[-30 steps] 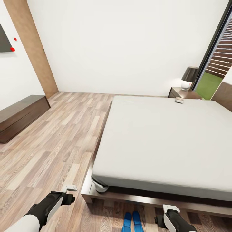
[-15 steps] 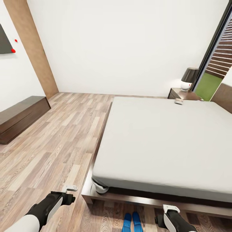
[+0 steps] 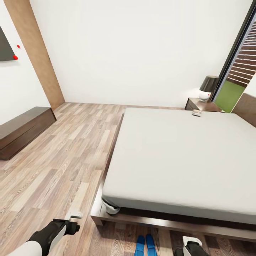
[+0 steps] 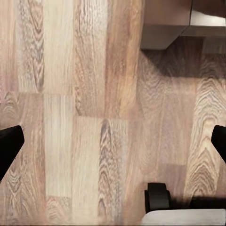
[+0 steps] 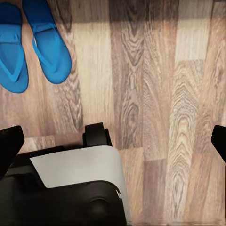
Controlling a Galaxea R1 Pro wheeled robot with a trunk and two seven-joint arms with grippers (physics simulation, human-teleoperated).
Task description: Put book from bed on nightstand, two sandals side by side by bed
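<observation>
Both arms are dropping lower toward 6 o'clock. Left gripper and right gripper are hanging wide open, holding nothing, over the floor. 2 sandals are lying side by side at 6 o'clock, just beside the bed. Book is resting at 1 o'clock on the mattress edge, near the nightstand and lamp.

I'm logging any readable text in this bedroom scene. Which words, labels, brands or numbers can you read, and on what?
None can be read.
The book, at the bed's far edge near the nightstand: cover too small and blurred to read.
The two sandals: plain blue, no marking seen.
The dark panel on the left wall: two red dots, no lettering.
</observation>
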